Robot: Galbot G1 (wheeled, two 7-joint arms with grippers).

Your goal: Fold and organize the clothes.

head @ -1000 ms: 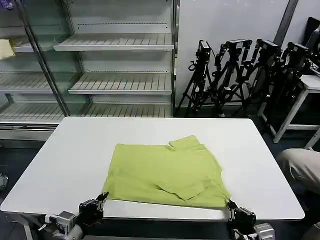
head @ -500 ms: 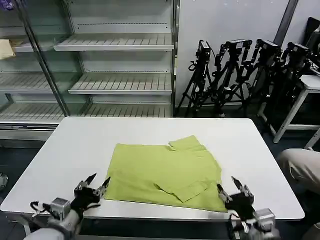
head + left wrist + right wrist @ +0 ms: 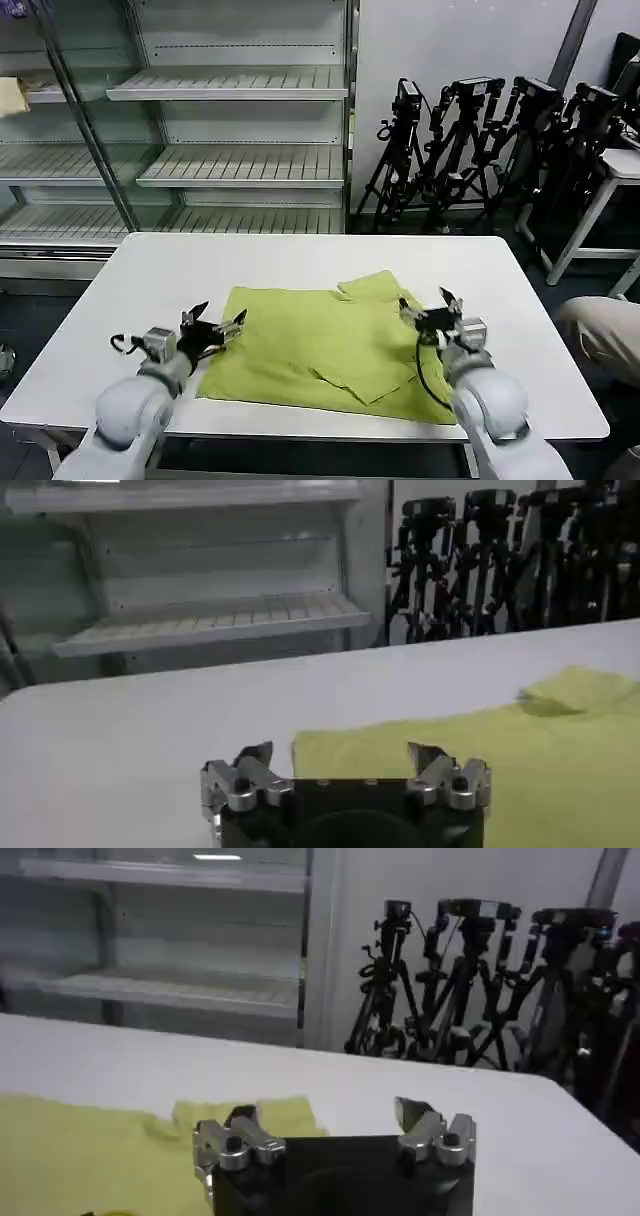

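The clothes are one lime yellow-green T-shirt point(image 3: 330, 345), partly folded and lying flat on the white table point(image 3: 300, 260); a sleeve flap sticks out at its far edge and a folded flap lies near the front. My left gripper point(image 3: 214, 322) hovers open over the shirt's left edge, holding nothing. My right gripper point(image 3: 428, 308) hovers open over the shirt's right far corner, also empty. The left wrist view has the shirt point(image 3: 480, 750) just past the open left gripper point(image 3: 342, 752). Beyond the open right gripper point(image 3: 320, 1114) in the right wrist view lies the sleeve flap point(image 3: 250, 1113).
Empty store shelves point(image 3: 230, 120) stand behind the table on the left. A cluster of black camera tripods point(image 3: 480, 150) stands at the back right. Beige fabric point(image 3: 600, 335) shows at the right edge. Bare table surrounds the shirt on all sides.
Both arms have risen from above the table's front edge and moved forward over the shirt's left and right sides. The shirt has not moved.
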